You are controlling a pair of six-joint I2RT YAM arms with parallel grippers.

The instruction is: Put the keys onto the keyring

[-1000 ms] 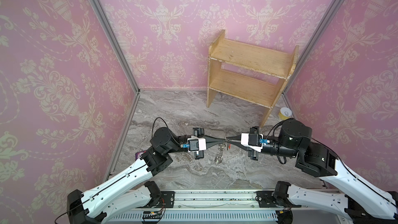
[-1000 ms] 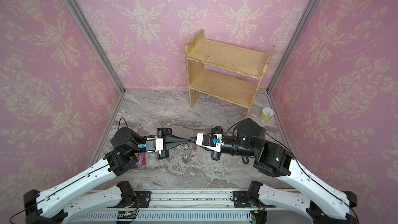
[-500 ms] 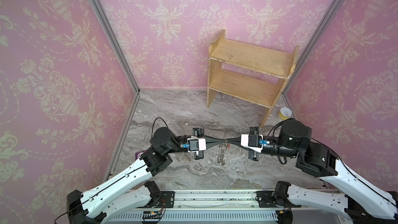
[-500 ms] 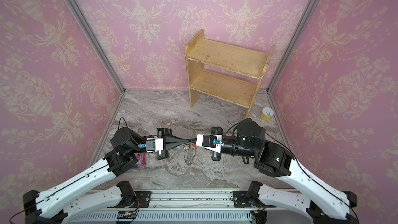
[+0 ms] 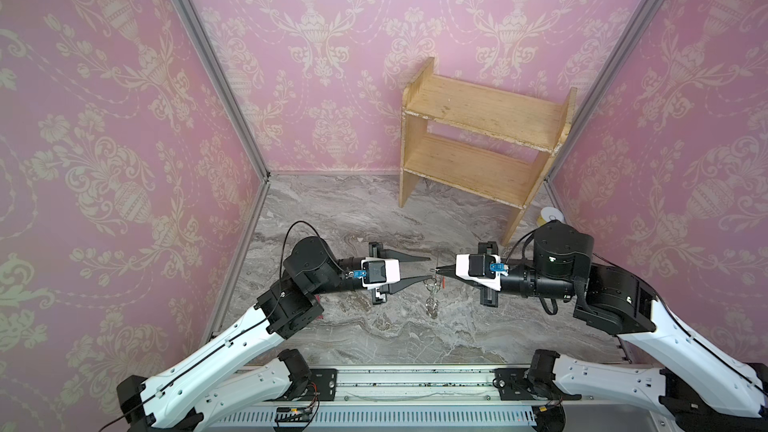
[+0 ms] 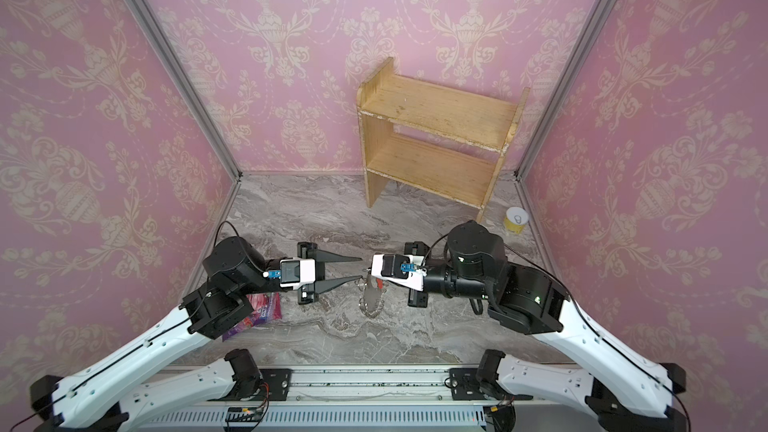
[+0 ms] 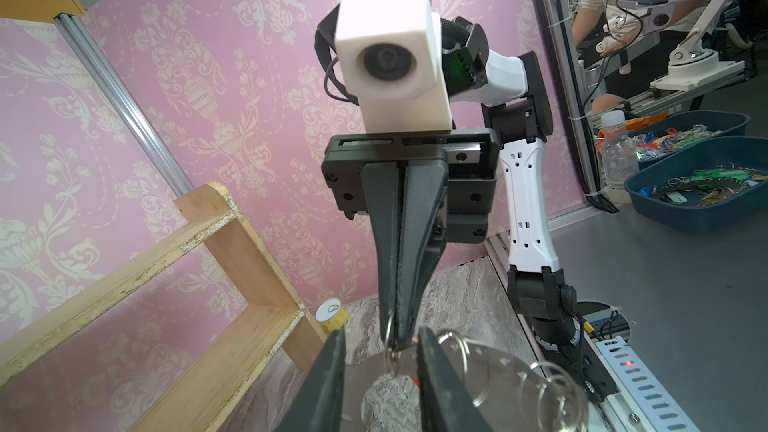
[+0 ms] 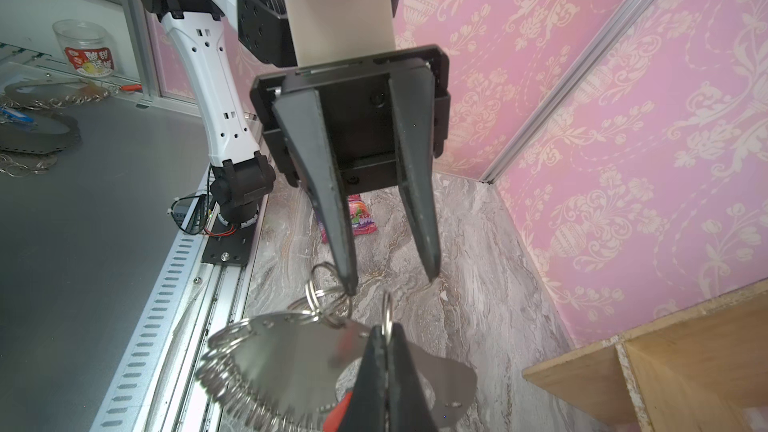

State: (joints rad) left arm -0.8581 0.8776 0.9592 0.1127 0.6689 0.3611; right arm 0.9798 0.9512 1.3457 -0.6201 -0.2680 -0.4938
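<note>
While right gripper (image 5: pixel 435 271) pinches one split ring (image 8: pixel 387 310), left gripper (image 5: pixel 431 268) spread: dangling keyring (image 8: pixel 291 347) may swing, ring slips out, red-tagged key (image 8: pixel 337 407) drops.

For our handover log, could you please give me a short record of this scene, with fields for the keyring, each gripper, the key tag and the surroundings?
keyring: flat silvery metal crescent plate edged with split rings, hanging from the right gripper
right gripper: shut on one of its split rings
left gripper: open, holding nothing, one fingertip beside the loose rings
key tag: small red-orange plastic oblong beside the right gripper's fingers; key itself not discernible
surroundings: grey marble tabletop, two-tier wooden shelf, yellow can, pink-purple sweet packet
</note>
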